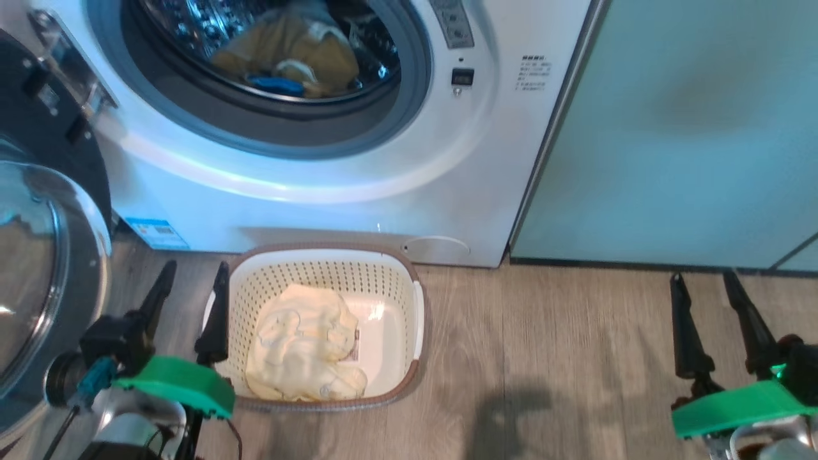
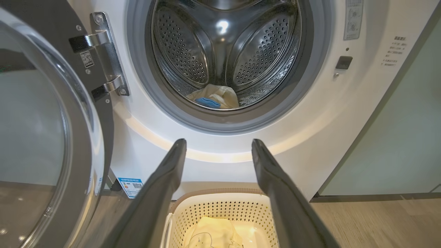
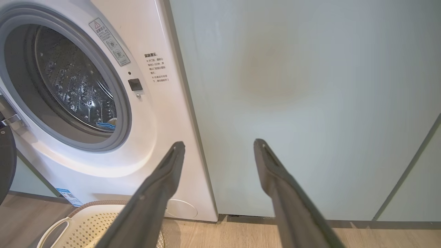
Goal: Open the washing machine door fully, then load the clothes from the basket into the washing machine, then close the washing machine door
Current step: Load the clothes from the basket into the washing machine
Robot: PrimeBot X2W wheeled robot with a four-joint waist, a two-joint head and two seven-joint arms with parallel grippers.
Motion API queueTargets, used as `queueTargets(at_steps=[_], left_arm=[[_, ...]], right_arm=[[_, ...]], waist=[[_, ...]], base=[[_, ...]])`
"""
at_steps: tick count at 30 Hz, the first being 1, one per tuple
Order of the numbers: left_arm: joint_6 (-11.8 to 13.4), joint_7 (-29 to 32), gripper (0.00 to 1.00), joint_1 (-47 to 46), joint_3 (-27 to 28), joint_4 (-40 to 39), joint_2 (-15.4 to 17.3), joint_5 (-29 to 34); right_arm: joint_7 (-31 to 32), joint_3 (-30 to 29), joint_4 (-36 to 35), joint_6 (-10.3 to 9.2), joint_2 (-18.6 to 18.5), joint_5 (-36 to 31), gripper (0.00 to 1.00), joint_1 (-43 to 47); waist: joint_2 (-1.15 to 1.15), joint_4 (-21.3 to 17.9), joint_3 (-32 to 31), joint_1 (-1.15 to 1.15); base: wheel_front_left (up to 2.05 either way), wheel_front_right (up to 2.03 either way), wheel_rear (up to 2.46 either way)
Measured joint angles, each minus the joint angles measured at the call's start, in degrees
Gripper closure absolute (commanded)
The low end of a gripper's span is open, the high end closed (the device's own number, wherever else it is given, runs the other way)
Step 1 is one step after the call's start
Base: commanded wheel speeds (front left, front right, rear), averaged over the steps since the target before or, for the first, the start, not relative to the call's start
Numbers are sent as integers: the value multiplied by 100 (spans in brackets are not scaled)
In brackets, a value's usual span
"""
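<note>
The left gripper has its 2 long dark fingers spread wide with nothing between them, just at the left side of the basket. The finger nearer the basket lies along its left rim, and I cannot tell whether it touches. In the left wrist view these fingers frame the basket's far wall from above. The right gripper is spread just as wide and is also empty. It is well to the right of the basket, above bare wooden floor.

Inside the basket, 1 pale yellow garment lies crumpled against the left and near walls. The right part of the bottom is bare, and a small label shows beside the cloth.

Directly behind the basket rises the washing machine, its foot close to the basket's far rim. Above the basket the grey-ringed drum is open. In its bottom lie a tan garment and a small blue item.

Left of the basket, the washing machine door is swung out on its metal hinge. Its black rim and glass bowl are close against the outer side of the left arm, so it crowds that side. A blue sticker sits at the machine's foot between the door and the basket. A round cap sits just behind the basket's far right corner. Further right of the basket, past the machine's edge, a pale green cabinet faces the right gripper.
</note>
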Motion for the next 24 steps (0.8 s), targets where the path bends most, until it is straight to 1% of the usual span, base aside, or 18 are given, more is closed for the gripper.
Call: queueTargets(at_steps=[4,11,14,24], left_arm=[[-85,0,0,186,71,16,-60,54],[-101,0,0,534,244,10,-80,116],[-144,0,0,565,249,7,-93,138],[-176,0,0,613,266,3,-143,147]], right_arm=[[-1,-11,-27,0,1,0,0,184],[0,-10,-41,0,3,7,0,387],[0,-9,-38,0,3,7,0,407],[0,-2,-56,0,4,7,0,407]], waist=[[0,-14,-224,0],[0,-106,-475,0],[0,-131,-527,0],[0,-151,-527,1]], base=[[0,0,0],[0,0,0],[0,0,0],[0,0,0]])
